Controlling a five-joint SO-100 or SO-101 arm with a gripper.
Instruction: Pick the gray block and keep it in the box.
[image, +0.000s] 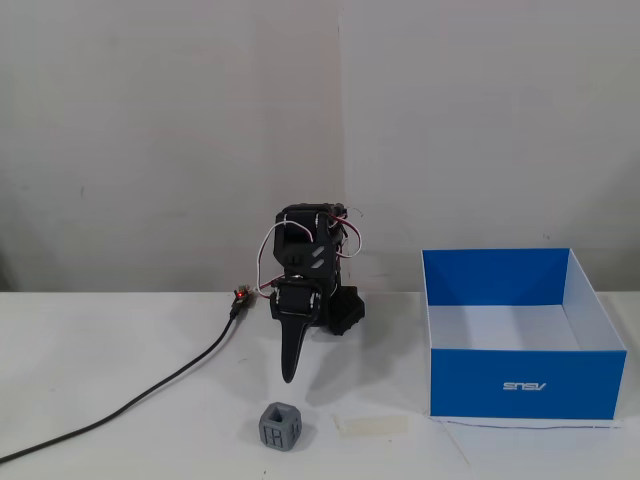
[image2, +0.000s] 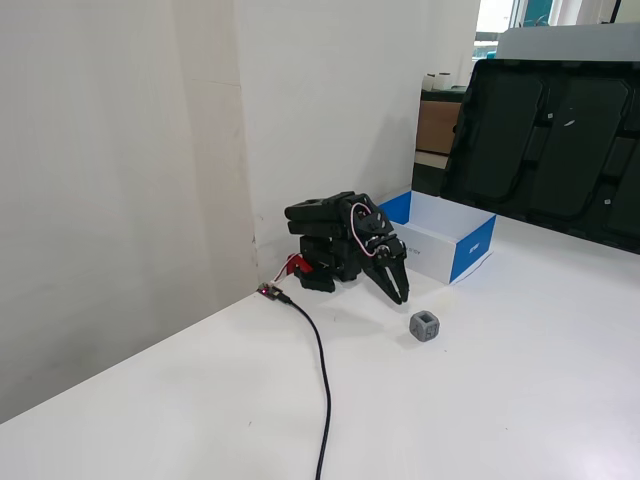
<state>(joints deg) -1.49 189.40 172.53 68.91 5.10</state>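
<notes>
The gray block (image: 281, 427) is a small dark-gray cube with recessed holes. It sits on the white table near the front edge; it also shows in the other fixed view (image2: 424, 326). The box (image: 520, 385) is blue with a white interior, open-topped, and stands to the right of the block; it shows in the other fixed view (image2: 472, 250) behind the arm. My gripper (image: 290, 375) is shut and empty, pointing down at the table a short way behind the block, not touching it. It shows in the other view (image2: 401, 296) to the left of the block.
A black cable (image: 150, 395) runs from the arm's base to the left across the table (image2: 520, 400). A pale flat tape strip (image: 372, 426) lies between block and box. A white wall stands behind the arm. Dark trays (image2: 550, 140) lean at the far right.
</notes>
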